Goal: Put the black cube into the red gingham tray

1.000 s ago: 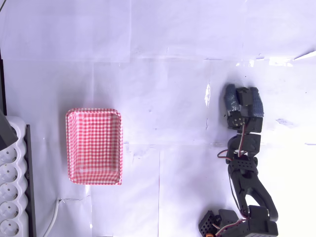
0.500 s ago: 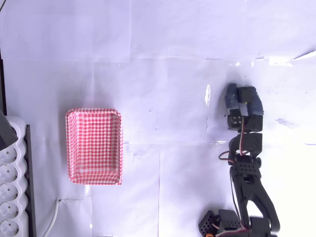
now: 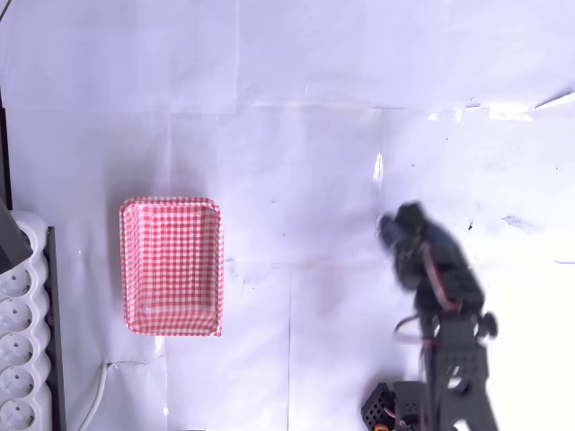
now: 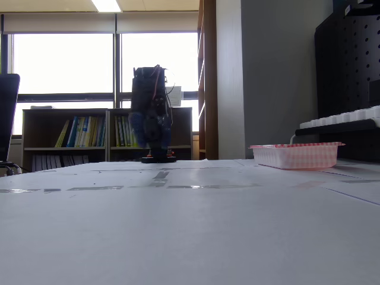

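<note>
The red gingham tray (image 3: 171, 267) lies on the left of the white table in the overhead view, with nothing inside it. In the fixed view the tray (image 4: 295, 154) stands at the right. My gripper (image 3: 398, 226) is motion-blurred on the right side of the overhead view, far from the tray. Its bluish fingers (image 4: 144, 132) hang above the table in the fixed view, under the dark arm. The blur hides how the jaws stand. The black cube is out of view.
A white socket strip (image 3: 20, 350) lies along the left edge beside the tray, with a cable (image 3: 97, 395) near it. The arm's base (image 3: 422, 409) sits at the bottom right. Taped seams cross the white table cover (image 3: 296, 135).
The arm has swung from its upright pose at the right; the gripper has moved left and down in the overhead view and is now blurred. The tray has not moved.
</note>
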